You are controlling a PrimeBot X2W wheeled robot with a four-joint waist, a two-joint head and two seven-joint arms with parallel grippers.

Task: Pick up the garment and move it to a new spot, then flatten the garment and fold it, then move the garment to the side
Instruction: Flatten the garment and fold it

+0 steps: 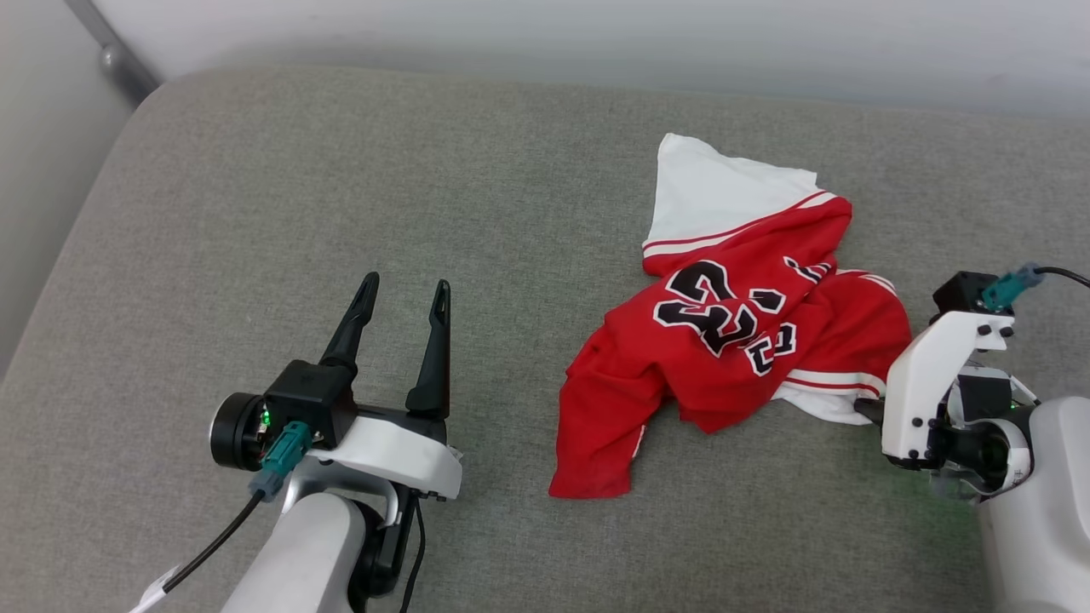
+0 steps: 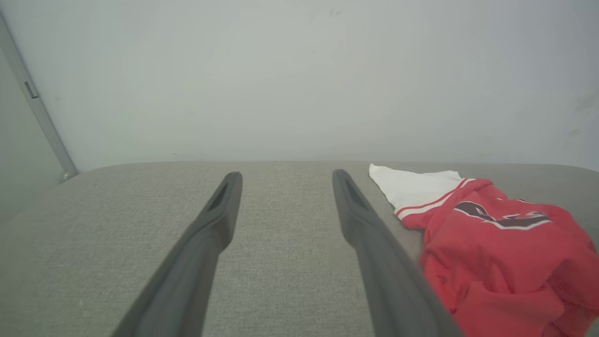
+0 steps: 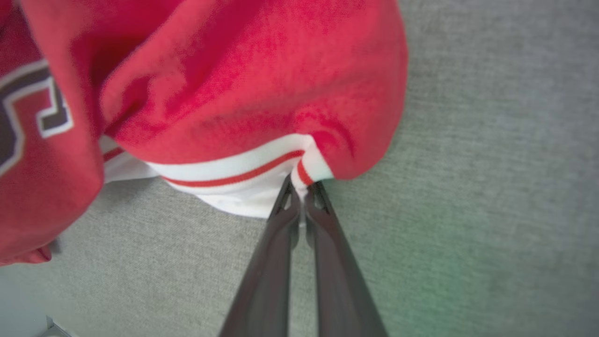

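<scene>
Big grey cushion (image 1: 341, 213) underneath it all, and the red shirt (image 1: 732, 340) lies crumpled on it, out at 3 o'clock from the middle of the head view. One white sleeve pokes toward 12 o'clock and the black numbers are bunched on top.

Over at 8 o'clock sits the left hand (image 1: 407, 289), fingers spread apart with nothing between them. It is well clear of the cloth; from its own wrist view the shirt (image 2: 505, 243) is off at 4 o'clock.

Now the action: the right hand (image 3: 303, 199) is down at 4 o'clock in the head view, tight against the shirt's near edge. Its wrist view shows both fingers pressed together, clamped on the striped white trim (image 3: 234, 168) under a red fold.

This looks like the very start of the pick-up. The bite is narrow, only on the edge, so a slow, straight lift seems wise to keep the trim from sliding out. The tail hanging toward 7 o'clock should clear the cushion before any sideways carry. The bare stretch toward 10 o'clock looks a fair landing spot, and the free left hand could take a second corner for spreading.
</scene>
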